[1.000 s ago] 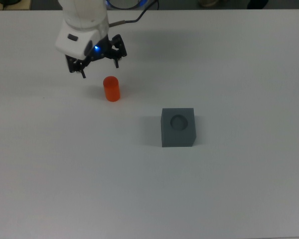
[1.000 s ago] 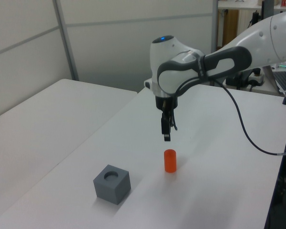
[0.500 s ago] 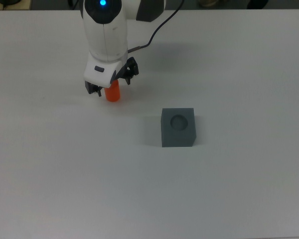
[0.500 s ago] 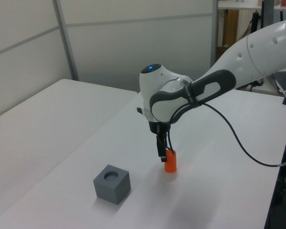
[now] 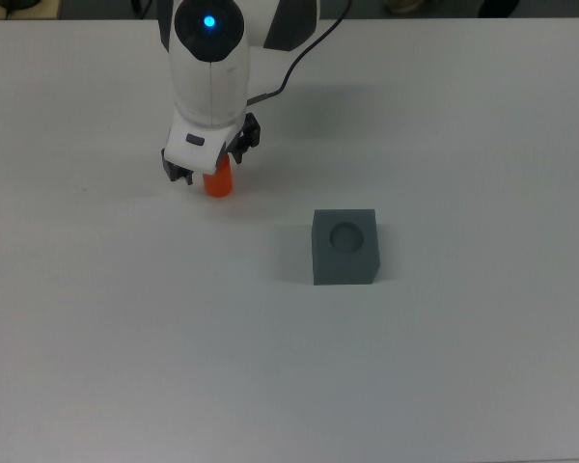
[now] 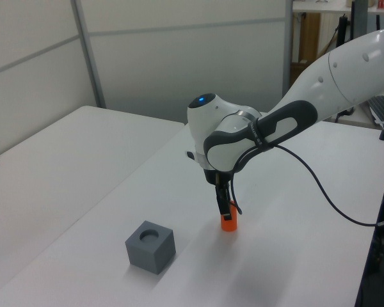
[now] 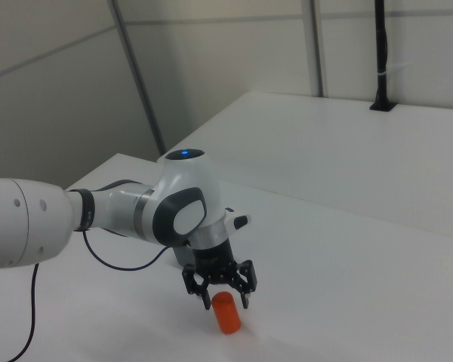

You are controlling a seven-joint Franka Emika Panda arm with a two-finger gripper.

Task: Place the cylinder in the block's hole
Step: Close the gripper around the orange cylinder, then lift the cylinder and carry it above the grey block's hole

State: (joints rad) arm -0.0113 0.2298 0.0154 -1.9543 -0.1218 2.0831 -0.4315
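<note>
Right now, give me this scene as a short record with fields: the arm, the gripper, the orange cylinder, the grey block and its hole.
arm: white Panda, bent down over the table
gripper: low over the cylinder, fingers open on either side of it
cylinder: orange, upright on the table, not lifted
block: dark grey cube, apart from the cylinder, toward the top view's lower right
hole: round recess in the block's top face, nothing in it
task state: cylinder not yet in the hole

The small orange plastic cylinder [image 5: 219, 180] stands upper left of the top view on the white tabletop [image 5: 463, 367]; the dark grey cube [image 5: 345, 247] sits apart, right of centre.
</note>
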